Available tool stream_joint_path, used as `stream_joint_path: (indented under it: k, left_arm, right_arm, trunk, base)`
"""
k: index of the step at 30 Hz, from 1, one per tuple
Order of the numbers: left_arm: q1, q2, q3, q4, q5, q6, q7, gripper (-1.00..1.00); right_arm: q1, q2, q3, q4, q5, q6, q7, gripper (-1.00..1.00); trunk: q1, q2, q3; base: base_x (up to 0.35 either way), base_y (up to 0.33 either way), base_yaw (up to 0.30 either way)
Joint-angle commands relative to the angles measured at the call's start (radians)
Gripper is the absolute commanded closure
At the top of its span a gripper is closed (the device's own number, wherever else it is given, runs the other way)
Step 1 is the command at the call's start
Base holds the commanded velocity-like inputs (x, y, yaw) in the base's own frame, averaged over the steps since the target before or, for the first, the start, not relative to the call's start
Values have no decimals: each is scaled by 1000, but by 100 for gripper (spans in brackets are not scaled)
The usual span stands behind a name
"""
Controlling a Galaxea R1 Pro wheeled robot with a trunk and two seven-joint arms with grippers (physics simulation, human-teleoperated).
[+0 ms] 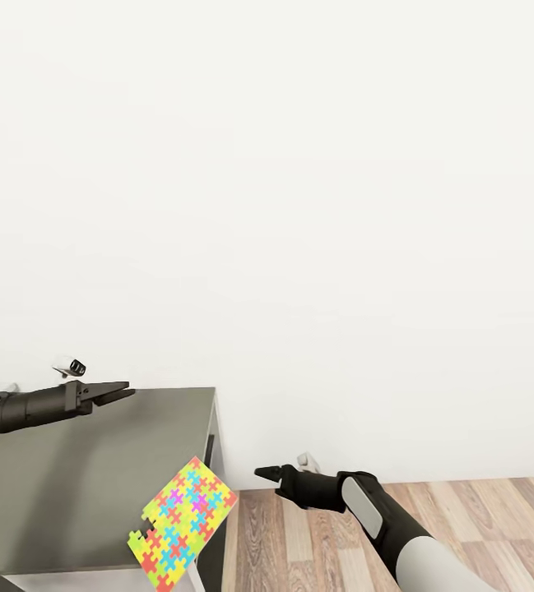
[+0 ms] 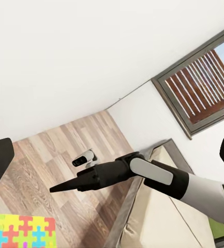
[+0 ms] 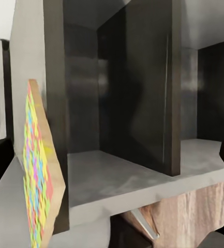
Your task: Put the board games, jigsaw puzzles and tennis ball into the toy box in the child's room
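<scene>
One jigsaw puzzle (image 1: 184, 524) is on record at the near right corner of the table (image 1: 69, 485), a thin sheet of yellow, pink, green and blue pieces. It overhangs the table's right edge and appears tilted, its outer part off the grey top. The right wrist view shows the same sheet (image 3: 38, 170) edge-on against the table's dark side panel (image 3: 55, 103), with dark open compartments behind.

Left gripper (image 1: 123, 392) hovers above the table's far part, well apart from the puzzle, pointing right along the white wall (image 1: 299, 205); its fingers are spread open with nothing between them. In the left wrist view the fingertips sit at the frame's edges, nothing held.

Right gripper (image 1: 265, 473) is extended over the wood plank floor (image 1: 464, 510) beside the table's right side, pointing toward the panel, near the puzzle but not touching it. Its fingers are wide open and hold nothing. The left wrist view shows this arm (image 2: 143, 175) over the floor, with a dark-framed window (image 2: 205, 88) beyond.
</scene>
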Motion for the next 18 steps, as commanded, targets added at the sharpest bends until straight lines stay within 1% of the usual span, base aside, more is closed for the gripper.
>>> stream_joint_path:
  k: [1, 3, 6, 10, 14, 18]
  left_arm:
    - [0, 0, 0, 0, 1, 11, -3, -100]
    - [0, 0, 1, 0, 1, 11, -3, -100]
    - [0, 0, 0, 0, 1, 11, -3, -100]
    - [0, 1, 1, 0, 0, 11, -3, -100]
    - [0, 2, 1, 0, 1, 11, -3, -100]
    - [0, 2, 1, 0, 3, 11, -3, -100]
  right_arm:
    - [-1, 0, 1, 0, -4, 4, 1, -100]
    - [-1, 0, 1, 0, -4, 4, 6, -100]
    - [0, 0, 1, 0, -3, 4, 32, -100]
    - [0, 1, 2, 0, -2, 2, 61, -100]
    - [0, 0, 3, 0, -2, 1, 70, -100]
    - [1, 1, 3, 0, -1, 0, 72, -100]
  trunk:
    - [0, -1, -1]
    - [0, -1, -1]
    - [0, -1, -1]
    - [0, -1, -1]
    - [0, -1, -1]
    - [0, -1, -1]
  base:
    - [0, 13, 0]
    - [0, 7, 0]
    - [-19, 3, 0]
    - [-123, 33, 0]
    - [-176, 90, 0]
    - [-57, 32, 0]
